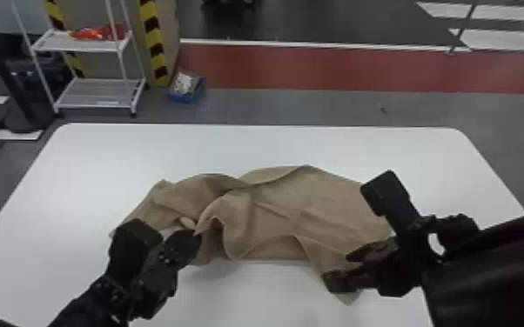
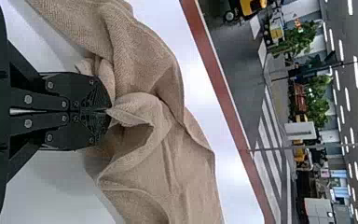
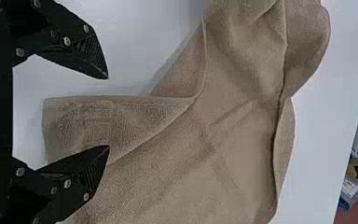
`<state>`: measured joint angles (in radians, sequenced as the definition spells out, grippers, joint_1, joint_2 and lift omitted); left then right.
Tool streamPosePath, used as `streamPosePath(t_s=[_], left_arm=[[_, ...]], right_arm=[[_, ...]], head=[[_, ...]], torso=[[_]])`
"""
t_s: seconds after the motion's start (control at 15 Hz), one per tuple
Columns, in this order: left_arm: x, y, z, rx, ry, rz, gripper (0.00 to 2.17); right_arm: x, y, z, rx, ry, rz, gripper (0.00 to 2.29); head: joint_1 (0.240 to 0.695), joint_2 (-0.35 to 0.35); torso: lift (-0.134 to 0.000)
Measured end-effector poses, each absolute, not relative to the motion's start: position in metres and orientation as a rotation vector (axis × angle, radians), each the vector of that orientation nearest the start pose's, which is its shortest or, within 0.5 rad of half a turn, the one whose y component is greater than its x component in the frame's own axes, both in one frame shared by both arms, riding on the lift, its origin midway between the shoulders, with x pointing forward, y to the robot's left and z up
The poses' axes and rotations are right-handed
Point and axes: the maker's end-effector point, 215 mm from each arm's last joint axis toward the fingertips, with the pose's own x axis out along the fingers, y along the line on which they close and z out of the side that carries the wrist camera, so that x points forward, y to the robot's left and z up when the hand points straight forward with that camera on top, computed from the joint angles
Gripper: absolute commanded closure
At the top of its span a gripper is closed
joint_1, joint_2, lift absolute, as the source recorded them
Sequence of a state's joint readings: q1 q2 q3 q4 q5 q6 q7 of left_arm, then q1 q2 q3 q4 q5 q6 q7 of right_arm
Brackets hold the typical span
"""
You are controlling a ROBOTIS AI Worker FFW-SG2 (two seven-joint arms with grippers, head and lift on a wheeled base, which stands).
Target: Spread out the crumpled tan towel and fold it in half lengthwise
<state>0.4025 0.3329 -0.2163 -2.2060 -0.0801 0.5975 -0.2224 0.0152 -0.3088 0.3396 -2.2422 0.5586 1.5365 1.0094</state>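
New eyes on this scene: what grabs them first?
The crumpled tan towel, sprawled across the middle of the white table, with the left end effector shut on a raised fold of it. Next, the right end effector, fingers wide apart at the towel's near right corner. Behind the table, yellow-and-black striped edging stands out beside a white shelf rack at far left.

The left arm (image 1: 143, 278), at eight o'clock, and right arm (image 1: 492, 269), at four, are black. Silver screws (image 3: 67, 41) stud ridged, tapered fingers (image 3: 91, 49).
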Motion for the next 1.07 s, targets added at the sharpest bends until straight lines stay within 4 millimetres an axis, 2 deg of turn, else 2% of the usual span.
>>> streamPosePath(t_s=[0.13, 0.27, 0.67, 0.73, 0.8, 0.87, 0.93, 1.07], left_arm=[[0.418, 0.138, -0.414, 0.309, 0.421, -0.471, 2.09], [0.417, 0.138, -0.412, 0.308, 0.418, -0.470, 2.09], [0.417, 0.139, -0.408, 0.312, 0.403, -0.470, 2.09], [0.417, 0.140, -0.407, 0.312, 0.399, -0.469, 2.09], [0.417, 0.140, -0.406, 0.311, 0.396, -0.469, 2.09], [0.416, 0.140, -0.405, 0.310, 0.391, -0.471, 2.09], [0.416, 0.140, -0.404, 0.309, 0.384, -0.472, 2.09], [0.415, 0.141, -0.401, 0.308, 0.373, -0.472, 2.09]], right_arm=[[0.388, -0.155, -0.435, -0.262, 1.041, 0.608, 0.48], [0.384, -0.152, -0.440, -0.278, 1.058, 0.606, 0.59], [0.384, -0.159, -0.442, -0.310, 1.062, 0.585, 0.62], [0.383, -0.161, -0.442, -0.313, 1.063, 0.580, 0.77], [0.383, -0.163, -0.443, -0.318, 1.065, 0.573, 0.80], [0.382, -0.165, -0.444, -0.323, 1.066, 0.567, 0.91], [0.382, -0.166, -0.444, -0.325, 1.067, 0.563, 1.09], [0.382, -0.171, -0.444, -0.331, 1.070, 0.554, 1.12]], head=[[0.695, -0.027], [0.695, -0.021], [0.695, -0.025], [0.695, -0.029], [0.695, -0.031], [0.695, -0.033], [0.695, -0.036], [0.695, -0.042]], torso=[[-0.123], [-0.123], [-0.123], [-0.123], [-0.123], [-0.123], [-0.123], [-0.123]])
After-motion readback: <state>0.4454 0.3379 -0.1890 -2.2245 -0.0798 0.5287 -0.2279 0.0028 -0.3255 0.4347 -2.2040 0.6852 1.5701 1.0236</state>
